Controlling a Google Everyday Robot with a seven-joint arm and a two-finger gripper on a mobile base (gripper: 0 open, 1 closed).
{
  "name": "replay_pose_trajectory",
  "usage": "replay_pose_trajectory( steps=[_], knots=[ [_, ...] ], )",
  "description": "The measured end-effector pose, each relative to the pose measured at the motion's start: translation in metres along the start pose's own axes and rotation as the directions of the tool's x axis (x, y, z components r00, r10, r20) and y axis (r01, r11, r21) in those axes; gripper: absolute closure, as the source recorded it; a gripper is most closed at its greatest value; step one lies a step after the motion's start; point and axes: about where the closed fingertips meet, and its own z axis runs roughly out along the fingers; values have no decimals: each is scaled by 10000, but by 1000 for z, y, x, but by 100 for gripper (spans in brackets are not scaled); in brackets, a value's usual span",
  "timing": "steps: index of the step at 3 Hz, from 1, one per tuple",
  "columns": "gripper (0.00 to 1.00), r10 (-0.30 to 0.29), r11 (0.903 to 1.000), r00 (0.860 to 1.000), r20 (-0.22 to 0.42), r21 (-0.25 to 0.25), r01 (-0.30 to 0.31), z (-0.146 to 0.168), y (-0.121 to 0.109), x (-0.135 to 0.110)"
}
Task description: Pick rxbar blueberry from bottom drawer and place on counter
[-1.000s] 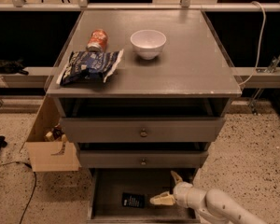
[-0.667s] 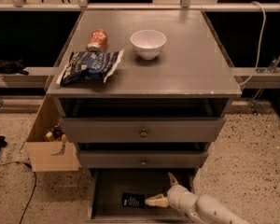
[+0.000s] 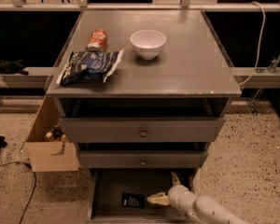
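Inside the open bottom drawer [image 3: 109, 190], the end effector [image 3: 162, 187] hangs low at the right; its two pale fingers [image 3: 157, 199] appear spread apart, holding nothing, though the dim light makes this uncertain; one fingertip sits just beside the rxbar blueberry [image 3: 133, 200], which lies flat on the drawer floor; above, two knobbed drawers [image 3: 142, 130] are shut; on the worktop [image 3: 191, 64] rest a crinkled snack bag [image 3: 89, 66], a red can [image 3: 97, 40] and a white bowl [image 3: 148, 43].
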Motion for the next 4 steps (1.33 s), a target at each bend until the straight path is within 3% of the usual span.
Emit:
replay_pose_trajectory(
  steps=[1, 2, 3, 4],
  knots=[
    [0, 68, 9999, 9990, -442, 78, -65, 26, -10, 25],
    [0, 40, 9999, 9904, -1382, -126, -58, 65, -26, 71],
    [0, -1242, 9887, 9687, -2147, -1090, 1027, 93, -21, 111],
    [0, -1379, 9863, 9663, -2175, -1197, 1138, 97, -19, 111]
  ],
)
